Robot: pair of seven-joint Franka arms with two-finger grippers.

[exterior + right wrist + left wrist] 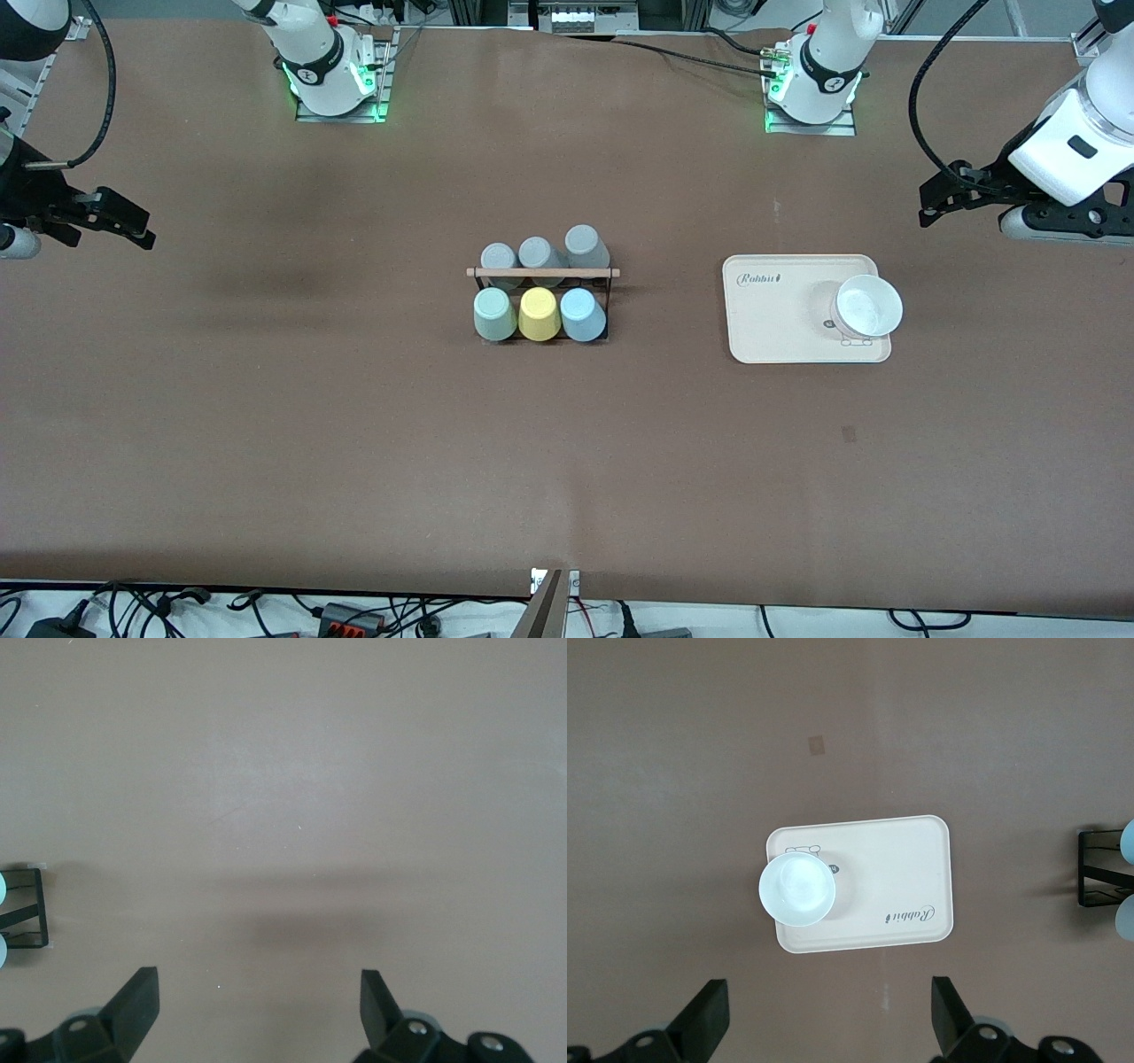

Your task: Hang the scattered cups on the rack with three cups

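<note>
The black wire rack with a wooden rod stands at the table's middle. On its side nearer the front camera hang the mint green cup, a yellow cup and the light blue cup. Three grey cups hang on its farther side. My left gripper is open and empty, raised over the left arm's end of the table; its wrist view shows its jaws wide apart. My right gripper is open and empty over the right arm's end, jaws wide apart in its wrist view.
A cream rectangular tray lies between the rack and the left arm's end, with a white cup upright on it; both show in the left wrist view. The rack's ends show at the edge of each wrist view.
</note>
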